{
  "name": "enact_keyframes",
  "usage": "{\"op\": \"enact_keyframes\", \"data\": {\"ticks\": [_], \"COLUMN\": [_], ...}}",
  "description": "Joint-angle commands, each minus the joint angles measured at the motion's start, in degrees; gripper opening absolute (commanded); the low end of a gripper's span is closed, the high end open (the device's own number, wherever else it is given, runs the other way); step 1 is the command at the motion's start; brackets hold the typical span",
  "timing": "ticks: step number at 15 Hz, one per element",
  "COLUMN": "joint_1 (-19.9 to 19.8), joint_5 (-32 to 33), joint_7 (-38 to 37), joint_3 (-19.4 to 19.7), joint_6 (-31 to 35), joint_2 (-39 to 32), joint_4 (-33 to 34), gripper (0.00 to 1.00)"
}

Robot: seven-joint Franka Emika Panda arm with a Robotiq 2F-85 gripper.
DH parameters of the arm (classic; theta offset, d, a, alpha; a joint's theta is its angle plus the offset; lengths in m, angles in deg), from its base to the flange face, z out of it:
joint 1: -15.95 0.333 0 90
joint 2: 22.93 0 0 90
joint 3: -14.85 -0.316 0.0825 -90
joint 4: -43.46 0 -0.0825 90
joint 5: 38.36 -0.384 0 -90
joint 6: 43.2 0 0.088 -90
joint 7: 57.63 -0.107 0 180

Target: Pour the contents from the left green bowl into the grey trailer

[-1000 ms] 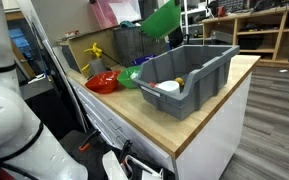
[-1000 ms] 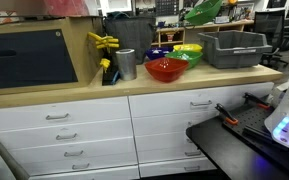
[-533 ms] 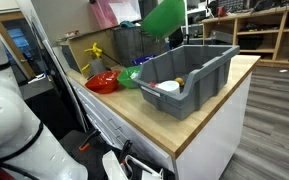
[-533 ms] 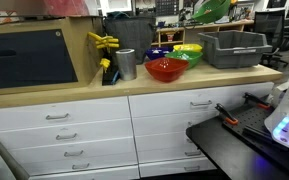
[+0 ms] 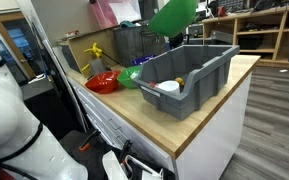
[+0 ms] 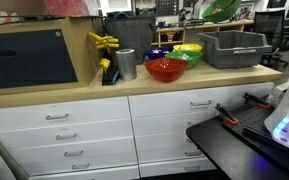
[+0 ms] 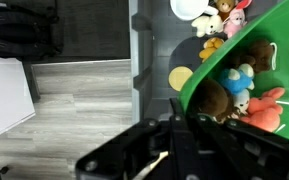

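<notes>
My gripper (image 7: 189,122) is shut on the rim of the left green bowl (image 5: 174,16), which hangs tilted in the air above the back of the grey trailer (image 5: 189,85). It also shows in an exterior view (image 6: 220,9), above the trailer (image 6: 234,50). In the wrist view the bowl (image 7: 229,60) holds several small plush toys (image 7: 246,85), and the trailer's inside below holds other toys (image 7: 209,20). A second green bowl (image 5: 130,78) stays on the counter.
A red bowl (image 5: 102,82) and other coloured bowls (image 6: 184,52) sit beside the trailer on the wooden counter (image 5: 154,118). A metal can (image 6: 125,64) and yellow tool (image 6: 104,45) stand further along. A dark basket (image 5: 130,42) is behind.
The green bowl has moved further over the trailer and slightly higher, held in my gripper. Nothing on the counter has moved.
</notes>
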Motion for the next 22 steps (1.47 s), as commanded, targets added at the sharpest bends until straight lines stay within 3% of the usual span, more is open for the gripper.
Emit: {"op": "enact_keyframes", "data": {"ticks": [1, 10, 22], "joint_1": [0.2, -0.2, 0.6], "joint_5": [1.5, 6.5, 15.8], "joint_7": [-0.4, 0.6, 9.9], "joint_3": [2.0, 5.6, 5.8], "joint_6": [4.0, 6.9, 7.4], "joint_2": [5.5, 10.0, 7.6], "joint_4": [-8.3, -13.8, -3.1], "gripper": [0.01, 0.01, 0.01]}}
